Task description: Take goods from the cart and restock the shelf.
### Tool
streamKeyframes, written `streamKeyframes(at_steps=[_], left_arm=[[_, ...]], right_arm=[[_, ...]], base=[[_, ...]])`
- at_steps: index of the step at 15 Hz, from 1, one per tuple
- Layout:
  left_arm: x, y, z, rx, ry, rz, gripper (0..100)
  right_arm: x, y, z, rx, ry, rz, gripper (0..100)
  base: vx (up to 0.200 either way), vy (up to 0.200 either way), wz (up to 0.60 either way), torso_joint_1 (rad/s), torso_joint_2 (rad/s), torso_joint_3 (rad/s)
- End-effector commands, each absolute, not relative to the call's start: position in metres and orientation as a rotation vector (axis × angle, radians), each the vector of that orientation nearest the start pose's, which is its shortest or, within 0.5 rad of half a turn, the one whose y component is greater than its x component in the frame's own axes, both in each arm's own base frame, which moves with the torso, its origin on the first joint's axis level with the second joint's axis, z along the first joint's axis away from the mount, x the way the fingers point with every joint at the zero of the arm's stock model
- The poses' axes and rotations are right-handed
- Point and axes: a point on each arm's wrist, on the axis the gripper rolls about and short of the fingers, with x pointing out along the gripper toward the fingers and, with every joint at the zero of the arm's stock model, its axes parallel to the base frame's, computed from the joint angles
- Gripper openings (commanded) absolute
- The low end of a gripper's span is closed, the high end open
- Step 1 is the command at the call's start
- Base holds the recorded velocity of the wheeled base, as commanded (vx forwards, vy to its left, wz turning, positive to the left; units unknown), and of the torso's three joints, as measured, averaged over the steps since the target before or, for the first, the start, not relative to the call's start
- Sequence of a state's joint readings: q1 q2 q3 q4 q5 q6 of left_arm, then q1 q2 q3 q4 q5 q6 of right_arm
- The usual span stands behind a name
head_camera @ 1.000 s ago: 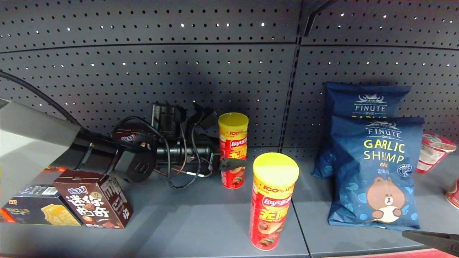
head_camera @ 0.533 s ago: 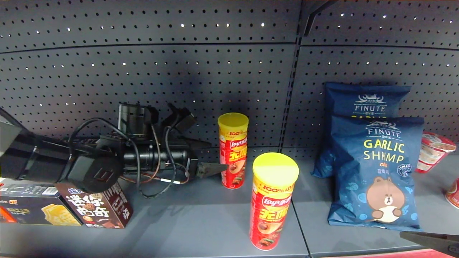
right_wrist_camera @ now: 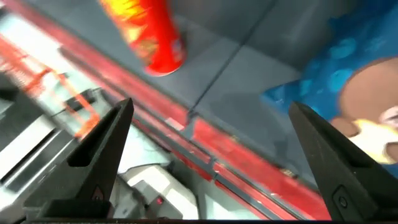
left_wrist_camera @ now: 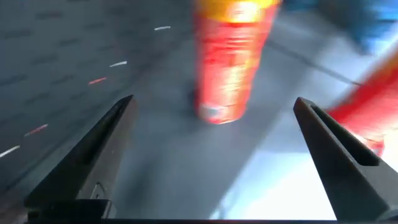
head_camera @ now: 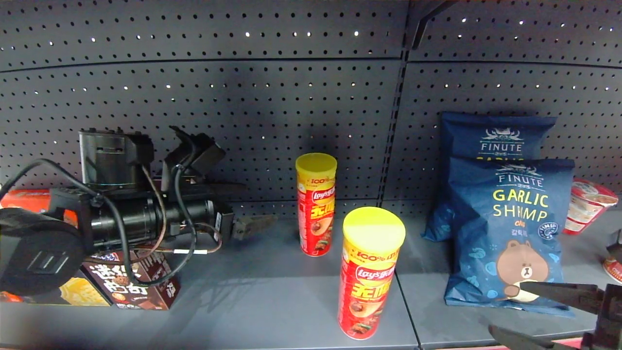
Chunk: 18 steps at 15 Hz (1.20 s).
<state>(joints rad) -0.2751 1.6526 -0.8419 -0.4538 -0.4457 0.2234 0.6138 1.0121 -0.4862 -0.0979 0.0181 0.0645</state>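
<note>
The left gripper (left_wrist_camera: 212, 102) had backed off the can (head_camera: 316, 204) ahead, jaws wide, empty; the right gripper (head_camera: 508, 308), equally wide, had kept its height and could snag the bag (head_camera: 508, 233) ahead.

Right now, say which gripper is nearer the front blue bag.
Right. The right gripper is at the front blue bag's lower edge; the left gripper is far to its left.

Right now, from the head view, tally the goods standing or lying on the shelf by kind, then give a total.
Chip cans: 2
Blue shrimp snack bags: 2
Snack boxes: 2
Red-and-white cups: 2
Orange pack, partly hidden: 1
Total: 9
</note>
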Motion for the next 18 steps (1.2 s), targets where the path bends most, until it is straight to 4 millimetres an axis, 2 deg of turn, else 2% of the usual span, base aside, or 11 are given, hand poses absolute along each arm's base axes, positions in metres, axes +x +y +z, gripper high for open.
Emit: streamKeyframes(at_steps=[1, 5, 7, 10, 12, 15, 18], left_arm=[[0.257, -0.085, 0.205, 0.201, 0.256, -0.680, 100], [0.228, -0.082, 0.210, 0.281, 0.314, -0.404, 100], [0.225, -0.078, 0.207, 0.301, 0.330, -0.290, 100], [0.225, -0.079, 0.209, 0.303, 0.324, -0.285, 100], [0.226, -0.079, 0.205, 0.302, 0.332, -0.282, 100], [0.231, -0.083, 0.203, 0.298, 0.312, -0.297, 100], [0.232, -0.083, 0.204, 0.298, 0.308, -0.307, 100]], right_arm=[[0.122, 0.085, 0.185, -0.098, 0.483, 0.542, 100], [0.139, 0.094, 0.175, -0.137, 0.537, 0.405, 100], [0.144, 0.098, 0.167, -0.170, 0.565, 0.356, 100], [0.146, 0.111, 0.162, -0.187, 0.593, 0.382, 100], [0.147, 0.125, 0.168, -0.201, 0.568, 0.406, 100], [0.153, 0.146, 0.162, -0.181, 0.554, 0.397, 100], [0.162, 0.155, 0.162, -0.187, 0.560, 0.385, 100]], base=[[0.000, 0.000, 0.00, 0.000, 0.00, 0.000], [0.000, 0.000, 0.00, 0.000, 0.00, 0.000], [0.000, 0.000, 0.00, 0.000, 0.00, 0.000], [0.000, 0.000, 0.00, 0.000, 0.00, 0.000], [0.000, 0.000, 0.00, 0.000, 0.00, 0.000], [0.000, 0.000, 0.00, 0.000, 0.00, 0.000], [0.000, 0.000, 0.00, 0.000, 0.00, 0.000]])
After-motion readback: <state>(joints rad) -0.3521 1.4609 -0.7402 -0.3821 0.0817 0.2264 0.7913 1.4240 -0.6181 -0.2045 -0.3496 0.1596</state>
